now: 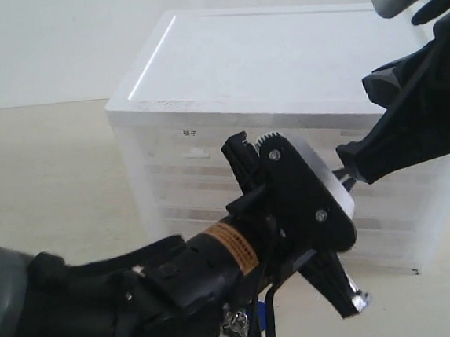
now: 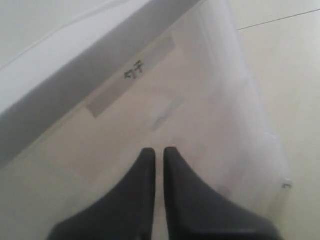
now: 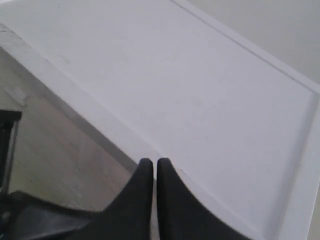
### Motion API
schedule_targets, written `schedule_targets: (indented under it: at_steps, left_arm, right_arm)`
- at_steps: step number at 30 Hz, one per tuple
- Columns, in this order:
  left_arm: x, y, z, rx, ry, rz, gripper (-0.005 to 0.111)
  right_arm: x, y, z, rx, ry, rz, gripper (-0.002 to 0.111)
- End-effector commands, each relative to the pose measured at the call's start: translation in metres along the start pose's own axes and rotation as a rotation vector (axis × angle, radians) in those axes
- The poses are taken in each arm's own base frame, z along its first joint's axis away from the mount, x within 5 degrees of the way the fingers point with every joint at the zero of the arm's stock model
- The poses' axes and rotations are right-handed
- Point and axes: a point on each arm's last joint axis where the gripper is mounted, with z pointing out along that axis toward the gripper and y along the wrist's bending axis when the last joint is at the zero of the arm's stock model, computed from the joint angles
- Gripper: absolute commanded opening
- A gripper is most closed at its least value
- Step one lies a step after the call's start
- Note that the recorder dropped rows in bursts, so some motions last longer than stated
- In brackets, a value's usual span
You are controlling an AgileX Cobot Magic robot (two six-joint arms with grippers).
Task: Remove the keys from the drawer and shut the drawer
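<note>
**Finding: both tools clenched, nothing in their grasp**

Exterior view. A translucent white drawer cabinet (image 1: 262,55) stands on a pale table (image 1: 44,176). The left arm (image 1: 141,294) crosses the foreground, and its black wrist plate masks the middle of the cabinet front. In the top row the lettered drawer (image 1: 180,153) occupies the left half. The grey-label drawer (image 1: 336,133) beside it shows only as a sliver between the plate and the right gripper (image 1: 345,170), whose tips sit above that drawer's front. Whether this drawer is pulled out cannot be told. What may be the keys (image 1: 242,319), a small silver piece with a touch of blue, shows at the bottom edge under the left arm. Its identity is not confirmed.

Left wrist view. The left gripper (image 2: 159,150) is clenched, its fingers nearly meeting with nothing between them. It points at the front of the grey-label drawer, near the white tab handle (image 2: 162,114) and the label strip (image 2: 132,75). Contact with the front cannot be judged.

Right wrist view. The right gripper (image 3: 150,161) is clenched and empty. Its tips sit at the front edge of the cabinet's white top panel (image 3: 210,100). The cabinet front beyond that edge is too blurred to tell the drawers apart.
</note>
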Motion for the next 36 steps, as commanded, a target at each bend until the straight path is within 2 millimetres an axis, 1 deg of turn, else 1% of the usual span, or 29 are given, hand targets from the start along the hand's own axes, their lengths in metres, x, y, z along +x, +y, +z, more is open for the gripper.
schedule_targets:
  at_steps: [1, 2, 3, 4, 5, 6, 7, 8, 9, 10, 11, 12, 13, 15, 16, 17, 18, 20, 22, 25, 27, 30, 32, 34, 36]
  left_arm:
    - [-0.020, -0.003, -0.037, -0.008, -0.092, -0.006, 0.005]
    - [-0.023, 0.006, -0.053, -0.053, -0.094, -0.001, 0.005]
    - [-0.025, 0.013, -0.060, -0.086, -0.087, 0.000, 0.005]
    - [-0.026, 0.033, -0.073, -0.190, -0.041, -0.013, 0.005]
    - [-0.028, 0.044, -0.080, -0.246, -0.012, -0.018, 0.005]
    - [-0.033, 0.065, -0.094, -0.339, 0.022, -0.018, 0.005]
    - [-0.035, 0.075, -0.101, -0.383, 0.035, -0.015, 0.005]
    - [-0.038, 0.096, -0.114, -0.465, 0.047, -0.060, 0.005]
    - [-0.040, 0.119, -0.127, -0.524, 0.042, -0.126, 0.005]
    - [-0.039, 0.126, -0.132, -0.517, 0.050, -0.143, 0.005]
    - [-0.035, 0.145, -0.143, -0.526, 0.073, -0.207, 0.005]
    - [-0.032, 0.155, -0.148, -0.554, 0.085, -0.262, 0.005]
    - [-0.027, 0.173, -0.158, -0.602, 0.102, -0.371, 0.005]
    - [-0.022, 0.187, -0.162, -0.598, 0.126, -0.426, 0.005]
    - [-0.020, 0.192, -0.162, -0.562, 0.148, -0.452, 0.005]
    - [-0.016, 0.202, -0.160, -0.532, 0.174, -0.494, 0.005]
    - [-0.013, 0.210, -0.157, -0.517, 0.194, -0.516, 0.005]
    - [-0.001, 0.227, -0.151, -0.504, 0.251, -0.561, 0.005]
    - [0.007, 0.235, -0.142, -0.465, 0.291, -0.588, 0.005]
    - [0.019, 0.245, -0.127, -0.437, 0.337, -0.616, 0.005]
    - [0.029, 0.251, -0.117, -0.439, 0.365, -0.625, 0.005]
    - [0.046, 0.260, -0.102, -0.451, 0.411, -0.641, 0.005]
    - [0.055, 0.263, -0.091, -0.416, 0.436, -0.661, 0.005]
    - [0.060, 0.265, -0.080, -0.370, 0.448, -0.680, 0.005]
    - [0.063, 0.267, -0.071, -0.333, 0.455, -0.692, 0.005]
  right_arm:
    - [0.000, -0.001, -0.001, 0.000, -0.009, -0.001, 0.000]
    - [0.000, -0.002, -0.001, 0.008, -0.003, -0.001, 0.000]
    - [0.000, -0.002, -0.001, 0.012, 0.000, -0.001, 0.000]
    - [0.000, -0.005, -0.003, 0.031, 0.005, 0.004, 0.000]
    - [0.000, -0.007, -0.004, 0.043, 0.006, 0.011, 0.000]
    - [0.001, -0.014, -0.007, 0.105, 0.009, 0.047, 0.000]
    - [0.002, -0.020, -0.007, 0.164, 0.021, 0.050, 0.000]
    - [0.003, -0.031, -0.010, 0.292, 0.024, 0.055, 0.000]
    - [0.004, -0.038, -0.013, 0.377, 0.032, 0.037, 0.000]
    - [0.005, -0.041, -0.014, 0.411, 0.051, 0.018, 0.000]
    - [0.007, -0.045, -0.016, 0.460, 0.078, 0.011, 0.000]
    - [0.008, -0.047, -0.016, 0.477, 0.087, 0.002, 0.000]
    - [0.009, -0.055, -0.018, 0.509, 0.100, 0.022, 0.000]
    - [0.012, -0.069, -0.019, 0.521, 0.105, 0.086, 0.000]
    - [0.014, -0.078, -0.020, 0.519, 0.100, 0.117, 0.000]
    - [0.017, -0.090, -0.019, 0.519, 0.104, 0.171, 0.000]
    - [0.020, -0.098, -0.018, 0.516, 0.110, 0.208, 0.000]
    - [0.027, -0.113, -0.011, 0.492, 0.137, 0.277, 0.000]
    - [0.031, -0.122, -0.005, 0.465, 0.144, 0.307, 0.000]
    - [0.039, -0.139, 0.004, 0.463, 0.140, 0.433, 0.000]
    - [0.048, -0.150, 0.013, 0.471, 0.174, 0.488, 0.000]
    - [0.064, -0.162, 0.031, 0.486, 0.260, 0.560, 0.000]
    - [0.070, -0.165, 0.044, 0.460, 0.283, 0.584, 0.000]
    - [0.069, -0.163, 0.052, 0.416, 0.266, 0.580, 0.000]
    - [0.064, -0.162, 0.054, 0.374, 0.243, 0.599, 0.000]
